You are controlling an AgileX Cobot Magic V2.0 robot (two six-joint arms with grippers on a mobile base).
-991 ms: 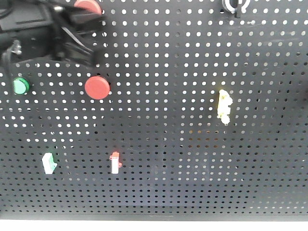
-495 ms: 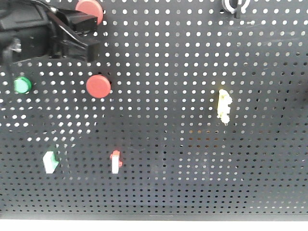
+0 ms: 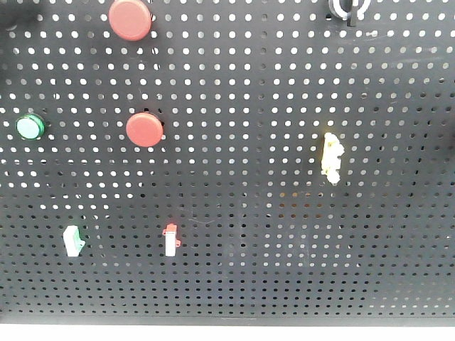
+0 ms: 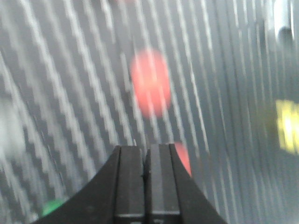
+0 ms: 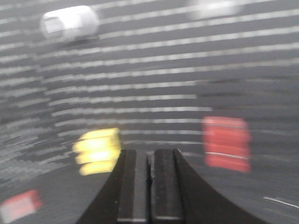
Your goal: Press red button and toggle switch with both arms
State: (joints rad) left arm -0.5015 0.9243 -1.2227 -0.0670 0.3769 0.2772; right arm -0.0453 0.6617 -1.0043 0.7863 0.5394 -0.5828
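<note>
**A:** The black arm that crowded the upper left of our front view a moment ago is gone. The pegboard (image 3: 284,270) there is uncovered now.

**B:** We read that as a pull-back from the upper red button (image 3: 130,19). We cannot tell whether it was pressed.

**A:** The board is a flat, matte black sheet punched with a regular grid of small round holes. Both wrist views smear it into streaks, so we judge both arms to be in motion.

**B:** The left gripper (image 4: 145,154) has its glossy black fingers pressed together with nothing between them. The right gripper (image 5: 150,156) is the same.

**A:** Next in size are the red buttons, which are smooth round caps. The lower red button (image 3: 145,130) sits below the upper one. Then comes the knobbly yellow lever (image 3: 331,158).

**B:** There is also the toggle switch (image 3: 348,8), at the top edge right of centre. It is a shiny silver ring with a short black stub, partly cut off by the frame. We see no arm near it in the front view, so that half looks still to do.
</note>
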